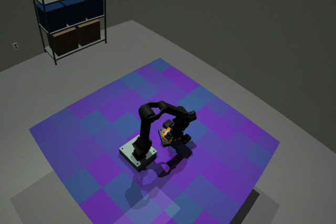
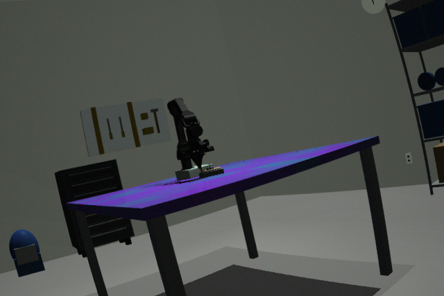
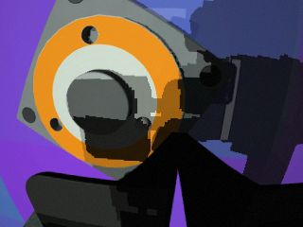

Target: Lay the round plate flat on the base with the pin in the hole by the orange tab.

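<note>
The round plate (image 3: 44, 85) (image 1: 164, 134), an orange ring with a pale centre, sits around the grey post (image 3: 97, 96) on the dark grey base (image 3: 62, 19) (image 1: 164, 144) (image 2: 212, 174). Three holes show in the plate in the wrist view, one at the top and two lower down. A dark edge shows along its upper right rim; whether it lies flat is not clear. The orange tab and the pin cannot be made out. My gripper (image 3: 178, 139) (image 2: 200, 170) is shut and empty, its tips at the plate's lower right rim in the wrist view. Contact cannot be told.
The pale mounting block (image 1: 127, 152) (image 2: 182, 174) of the arm stands close beside the base on the patterned table (image 1: 116, 102) (image 2: 250, 174). The base has round marks near its corners. The arm's shadow darkens part of the plate and base.
</note>
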